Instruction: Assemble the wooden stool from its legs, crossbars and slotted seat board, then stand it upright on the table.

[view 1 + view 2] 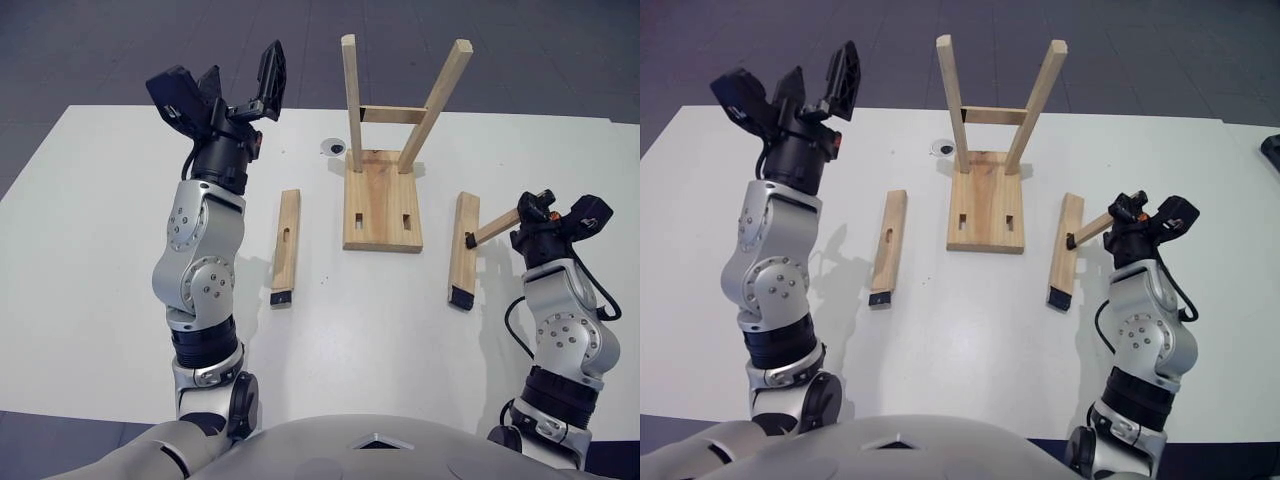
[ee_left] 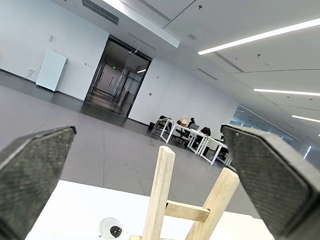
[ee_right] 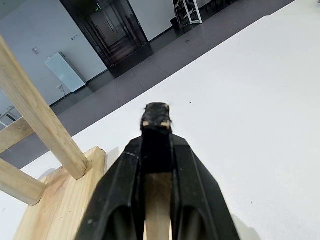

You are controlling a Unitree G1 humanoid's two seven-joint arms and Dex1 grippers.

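1. The white desk (image 1: pixel 100 200) carries the half-built stool. The slotted seat board (image 1: pixel 382 205) lies flat near its middle, a little toward 12 o'clock.
2. Two legs stand in the board's far end: one (image 1: pixel 350 100) upright, the other (image 1: pixel 440 100) leaning outward toward 1 o'clock. A crossbar (image 1: pixel 392 114) joins them partway up. Two slots near the board's 6 o'clock edge are unfilled.
3. At 9 o'clock from the board a loose leg (image 1: pixel 286 245) lies flat, apart from the board and roughly parallel to it, with its dark-capped end toward 6 o'clock.
4. At 3 o'clock from the board a second loose leg (image 1: pixel 462 245) lies the same way, its dark cap also at the near end.
5. The left claw (image 1: pixel 242 75) is raised above the desk at 10 o'clock from the board. Its fingers are spread wide with nothing between them. In the left wrist view the two standing legs show between the pads (image 2: pixel 35 165).
6. The right claw (image 1: pixel 522 213) is at 3 o'clock from the board, just beyond the second loose leg. It pinches a short held crossbar (image 1: pixel 492 231), whose dark-tipped end points toward 8 o'clock and lies over that leg. Whether the two touch cannot be told.
7. A small round grommet (image 1: pixel 335 147) sits in the desk at 11 o'clock from the board.
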